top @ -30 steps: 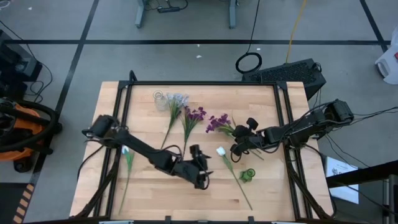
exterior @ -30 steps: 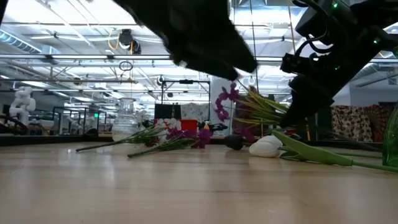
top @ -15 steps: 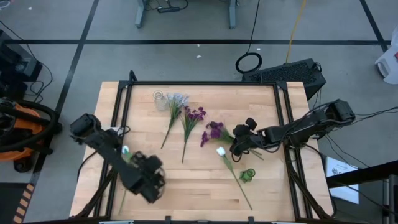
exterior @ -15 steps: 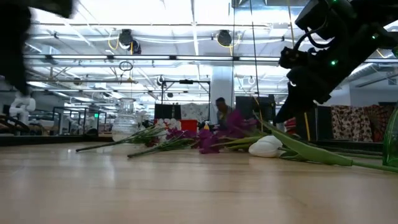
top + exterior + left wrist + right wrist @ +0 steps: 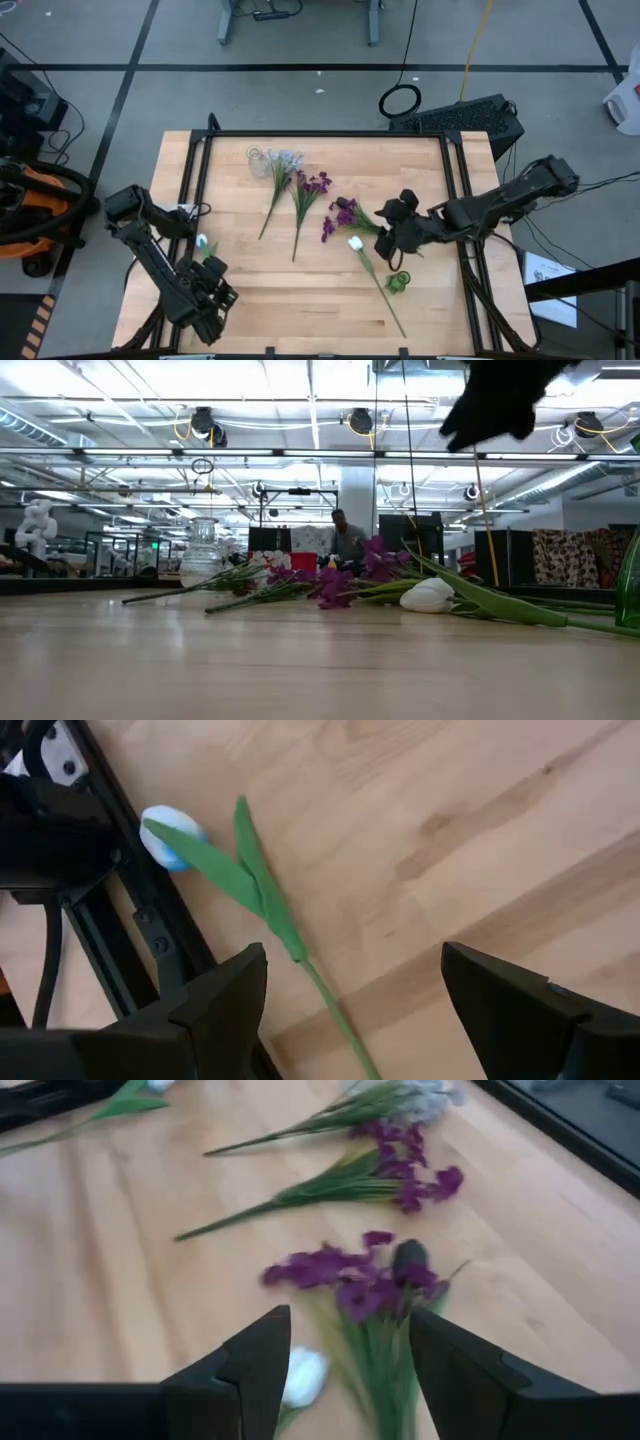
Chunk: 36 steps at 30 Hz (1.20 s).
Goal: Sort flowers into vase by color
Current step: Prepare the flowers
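My left gripper (image 5: 208, 290) hangs open near the table's near-left corner, over the green stalk (image 5: 300, 960) of a white tulip whose bud (image 5: 201, 242) lies by the left rail. My right gripper (image 5: 388, 238) is open above a purple bunch (image 5: 350, 1280) lying flat on the table right of centre. A second white tulip (image 5: 355, 243) lies beside that bunch, with its stalk running toward the near edge. Another purple stem (image 5: 312, 186) and a grey-blue stem (image 5: 285, 162) lie at the far side, next to a clear glass vase (image 5: 257, 160). A small green vase (image 5: 398, 282) stands right of centre.
Black rails (image 5: 195, 200) run along the table's left and right sides. In the low view a person (image 5: 345, 538) shows in the room far behind the table. Bare wood lies along the near edge between the two tulip stalks.
My left gripper has swung from the table's near middle to the near-left corner and turned to point down over the left tulip's stalk. My right gripper has let go of the purple bunch, which now lies flat on the table, and has risen above it.
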Each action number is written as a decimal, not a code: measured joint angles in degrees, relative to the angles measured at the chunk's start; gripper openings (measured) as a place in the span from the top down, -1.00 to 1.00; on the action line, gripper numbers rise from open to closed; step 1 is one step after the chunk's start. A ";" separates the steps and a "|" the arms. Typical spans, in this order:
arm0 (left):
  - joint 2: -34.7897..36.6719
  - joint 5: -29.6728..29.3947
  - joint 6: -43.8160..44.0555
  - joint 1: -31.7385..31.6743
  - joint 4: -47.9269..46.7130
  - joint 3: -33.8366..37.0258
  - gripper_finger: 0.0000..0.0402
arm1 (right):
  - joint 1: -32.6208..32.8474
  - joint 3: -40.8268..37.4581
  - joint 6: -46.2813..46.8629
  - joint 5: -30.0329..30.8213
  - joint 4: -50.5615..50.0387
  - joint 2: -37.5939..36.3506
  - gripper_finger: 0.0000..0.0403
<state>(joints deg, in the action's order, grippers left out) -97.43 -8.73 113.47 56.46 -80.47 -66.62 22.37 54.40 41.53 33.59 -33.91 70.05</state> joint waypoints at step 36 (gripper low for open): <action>-0.07 4.46 13.02 3.36 17.51 13.72 -0.49 | 37.01 21.94 47.39 -3.75 -20.29 29.32 0.03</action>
<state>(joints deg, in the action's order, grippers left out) -97.49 -4.28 126.49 59.82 -62.97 -52.90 59.37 76.34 88.92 29.84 -54.20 99.37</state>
